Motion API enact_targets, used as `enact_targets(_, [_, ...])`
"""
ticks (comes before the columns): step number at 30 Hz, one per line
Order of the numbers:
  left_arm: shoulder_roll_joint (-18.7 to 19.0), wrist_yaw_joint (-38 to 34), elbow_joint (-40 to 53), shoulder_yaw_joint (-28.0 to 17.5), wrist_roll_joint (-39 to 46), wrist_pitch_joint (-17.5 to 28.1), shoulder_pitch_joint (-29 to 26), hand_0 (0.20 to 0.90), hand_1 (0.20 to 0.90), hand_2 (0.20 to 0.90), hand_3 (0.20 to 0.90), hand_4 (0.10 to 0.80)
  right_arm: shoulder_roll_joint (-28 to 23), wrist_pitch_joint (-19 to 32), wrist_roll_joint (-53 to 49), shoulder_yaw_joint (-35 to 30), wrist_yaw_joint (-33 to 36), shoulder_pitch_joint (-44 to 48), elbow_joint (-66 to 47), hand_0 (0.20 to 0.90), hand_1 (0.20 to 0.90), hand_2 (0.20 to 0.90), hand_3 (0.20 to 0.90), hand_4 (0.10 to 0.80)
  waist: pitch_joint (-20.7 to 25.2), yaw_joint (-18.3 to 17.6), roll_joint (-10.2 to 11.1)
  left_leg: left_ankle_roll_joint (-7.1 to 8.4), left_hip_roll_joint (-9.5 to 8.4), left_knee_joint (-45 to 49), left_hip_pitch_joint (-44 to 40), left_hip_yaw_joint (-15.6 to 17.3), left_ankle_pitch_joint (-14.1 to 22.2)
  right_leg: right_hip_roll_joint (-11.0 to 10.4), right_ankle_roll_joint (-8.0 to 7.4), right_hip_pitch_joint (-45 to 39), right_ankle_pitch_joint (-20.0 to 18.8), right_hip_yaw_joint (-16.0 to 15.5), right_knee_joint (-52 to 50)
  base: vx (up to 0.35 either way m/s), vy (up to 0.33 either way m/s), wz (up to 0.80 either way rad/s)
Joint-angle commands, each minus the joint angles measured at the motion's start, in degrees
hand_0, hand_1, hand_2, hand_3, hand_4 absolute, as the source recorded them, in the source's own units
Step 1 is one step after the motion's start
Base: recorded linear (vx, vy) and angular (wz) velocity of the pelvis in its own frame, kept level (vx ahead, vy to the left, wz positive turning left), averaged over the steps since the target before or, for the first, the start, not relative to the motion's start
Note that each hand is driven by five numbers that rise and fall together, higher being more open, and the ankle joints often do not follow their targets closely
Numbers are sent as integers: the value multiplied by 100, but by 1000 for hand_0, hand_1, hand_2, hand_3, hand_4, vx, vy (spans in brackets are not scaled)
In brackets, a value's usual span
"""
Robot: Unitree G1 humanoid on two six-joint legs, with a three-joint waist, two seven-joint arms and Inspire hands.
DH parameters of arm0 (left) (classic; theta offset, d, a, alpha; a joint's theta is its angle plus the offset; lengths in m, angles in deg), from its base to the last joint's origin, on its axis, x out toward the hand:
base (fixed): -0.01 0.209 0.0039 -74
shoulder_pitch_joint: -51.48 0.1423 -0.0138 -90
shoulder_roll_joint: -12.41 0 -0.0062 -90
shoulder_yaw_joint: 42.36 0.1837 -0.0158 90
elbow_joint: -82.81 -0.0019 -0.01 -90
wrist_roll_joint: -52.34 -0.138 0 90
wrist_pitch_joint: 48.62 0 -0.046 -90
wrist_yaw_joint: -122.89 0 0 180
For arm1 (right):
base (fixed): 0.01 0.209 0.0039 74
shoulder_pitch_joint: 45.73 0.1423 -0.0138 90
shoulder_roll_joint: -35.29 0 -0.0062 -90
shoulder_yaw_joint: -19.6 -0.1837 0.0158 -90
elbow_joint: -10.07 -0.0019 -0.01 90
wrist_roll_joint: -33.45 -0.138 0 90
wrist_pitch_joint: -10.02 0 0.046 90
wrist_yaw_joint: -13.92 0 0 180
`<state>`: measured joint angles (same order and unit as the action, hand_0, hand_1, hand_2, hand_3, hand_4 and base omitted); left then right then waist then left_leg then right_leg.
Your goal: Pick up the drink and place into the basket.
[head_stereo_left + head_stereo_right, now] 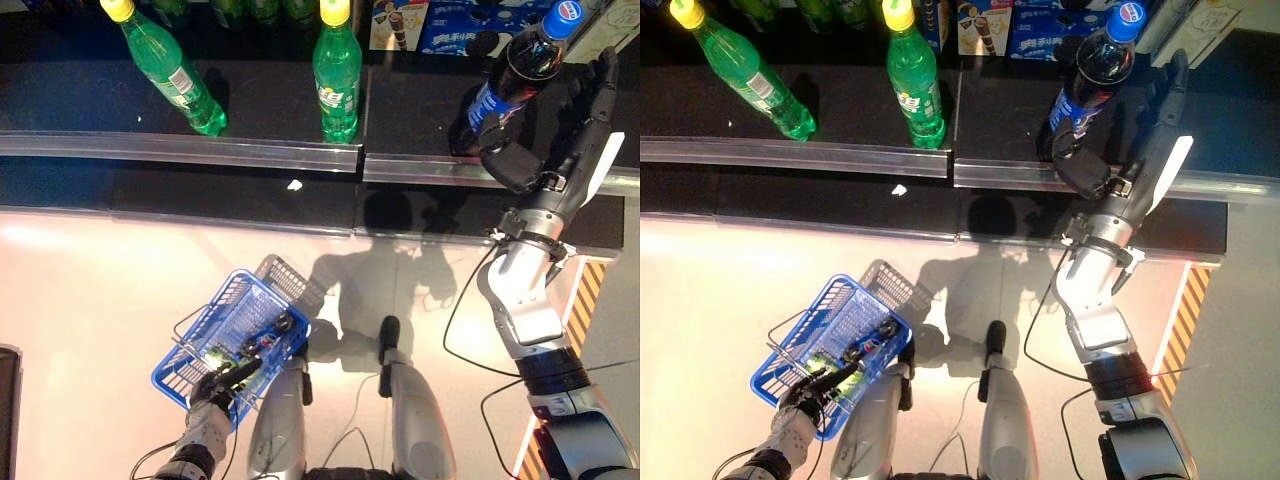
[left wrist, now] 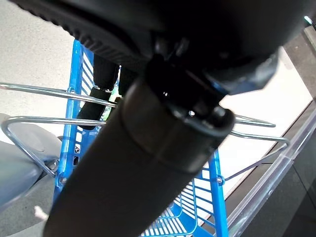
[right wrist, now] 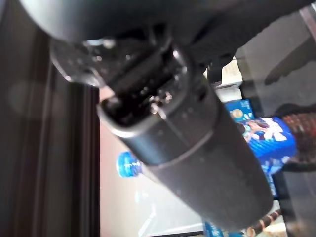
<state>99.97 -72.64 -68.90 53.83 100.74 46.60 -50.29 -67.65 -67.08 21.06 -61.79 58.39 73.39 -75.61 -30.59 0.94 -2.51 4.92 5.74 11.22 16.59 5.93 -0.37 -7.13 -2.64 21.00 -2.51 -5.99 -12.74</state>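
I see my right robot hand (image 1: 560, 130) at 1 o'clock, fingers straight and open beside the cola bottle (image 1: 515, 75) on the shelf (image 1: 260, 150), not gripping yet. My left robot hand (image 1: 225, 380) at 7 o'clock grips the blue basket (image 1: 200, 340) by its handle, ready to receive.

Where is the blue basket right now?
In the head views the blue basket is low on the robot's left, above the pale floor, its wire handles held by the left hand, far from the dark cola bottle on the shelf.
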Motion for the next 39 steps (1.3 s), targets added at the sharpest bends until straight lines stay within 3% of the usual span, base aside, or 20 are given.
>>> enact_targets(1, [-96, -38, 221, 234, -72, 31, 565, 300, 300, 300, 200, 100, -254, 376, 243, -145, -68, 702, -603, 900, 900, 900, 900, 800, 80, -67, 117, -11, 41, 999, 439, -382, -150, -159, 30, -184, 247, -174, -240, 0, 0, 0])
enact_targets(13, [-85, -32, 263, 325, 0, 18, 573, 300, 300, 300, 200, 100, -45, 143, 88, -39, -55, 838, -230, 900, 900, 900, 900, 800, 80, 27, 76, -38, -3, 891, 577, -440, -213, -128, 66, -49, 253, -194, -243, 0, 0, 0])
enact_targets(38, [97, 179, 328, 630, 154, -64, 504, 300, 300, 300, 200, 100, -650, 254, -998, 35, 150, 2479, 1729, 900, 900, 900, 900, 800, 80, 375, -81, -69, -113, 925, 851, -585, -252, -189, 104, 186, 308, -368, -412, 10, 0, 3])
enact_targets(39, [99, 170, 341, 623, 151, -78, 498, 300, 300, 300, 200, 100, -663, 210, -1026, 32, 171, 2521, 1773, 495, 495, 495, 428, 328, 80, 383, -82, -71, -119, 928, 852, -585, -247, -191, 107, 188, 312, -373, -421, 20, 11, 3])
